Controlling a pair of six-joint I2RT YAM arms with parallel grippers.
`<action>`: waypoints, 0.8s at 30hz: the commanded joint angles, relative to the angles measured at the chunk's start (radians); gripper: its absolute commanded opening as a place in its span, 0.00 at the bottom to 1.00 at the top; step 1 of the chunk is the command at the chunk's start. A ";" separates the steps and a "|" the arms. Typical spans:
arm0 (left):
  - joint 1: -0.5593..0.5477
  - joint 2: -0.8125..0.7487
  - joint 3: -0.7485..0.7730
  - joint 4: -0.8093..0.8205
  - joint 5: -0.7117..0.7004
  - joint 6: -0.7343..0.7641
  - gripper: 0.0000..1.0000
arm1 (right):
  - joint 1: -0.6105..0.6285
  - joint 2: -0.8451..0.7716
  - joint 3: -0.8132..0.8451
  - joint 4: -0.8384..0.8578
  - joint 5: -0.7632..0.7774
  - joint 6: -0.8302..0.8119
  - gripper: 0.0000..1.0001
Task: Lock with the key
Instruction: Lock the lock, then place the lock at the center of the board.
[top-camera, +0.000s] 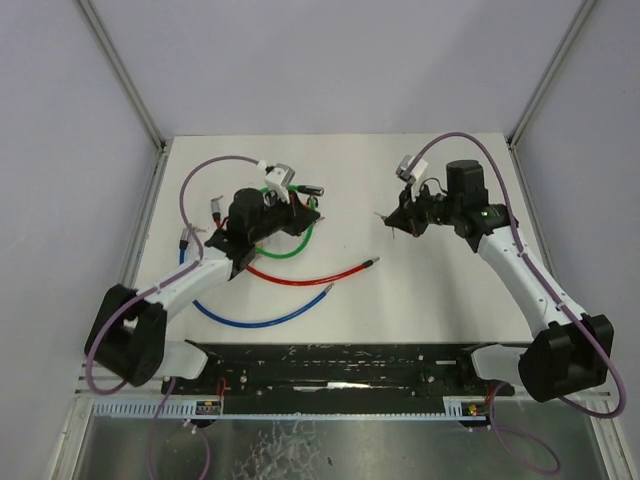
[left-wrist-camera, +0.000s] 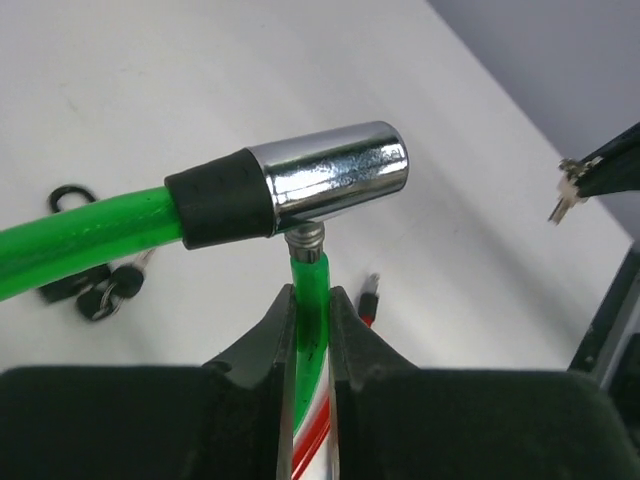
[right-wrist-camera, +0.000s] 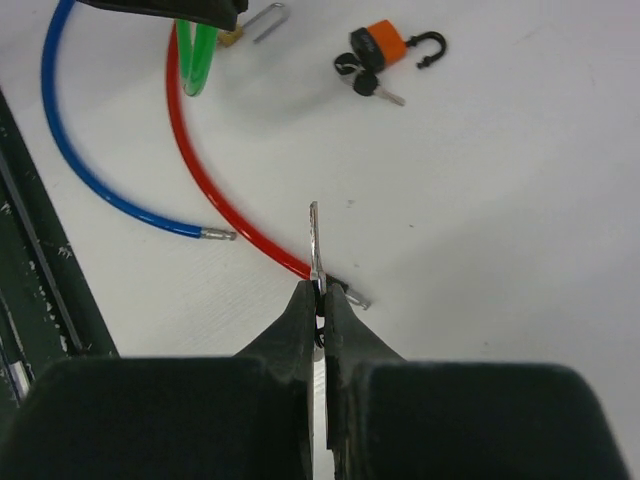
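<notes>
White table (top-camera: 420, 310), key (right-wrist-camera: 314, 235) in right gripper (right-wrist-camera: 321, 292), green cable (left-wrist-camera: 90, 235) in left gripper (left-wrist-camera: 311, 298)

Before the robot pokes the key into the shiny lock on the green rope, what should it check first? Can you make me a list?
1. Left gripper holding the green cable: ok, jaws shut on it just below the lock head.
2. Right gripper holding the key: ok, the blade sticks out past the jaws.
3. Cable pin seated in the lock head: looks ok; how deep, cannot tell.
4. Keyhole facing the key: cannot tell, it is hidden.
5. Key at the lock: not ok, a gap of table lies between them.
</notes>
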 joint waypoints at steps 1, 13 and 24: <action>-0.006 0.207 0.218 0.150 0.075 -0.154 0.00 | -0.101 -0.010 -0.015 0.088 -0.027 0.074 0.00; -0.095 0.857 1.085 -0.257 -0.168 -0.268 0.00 | -0.270 -0.066 -0.065 0.187 0.067 0.211 0.00; -0.120 1.254 1.561 -0.248 -0.329 -0.272 0.07 | -0.277 -0.042 -0.072 0.194 0.083 0.208 0.00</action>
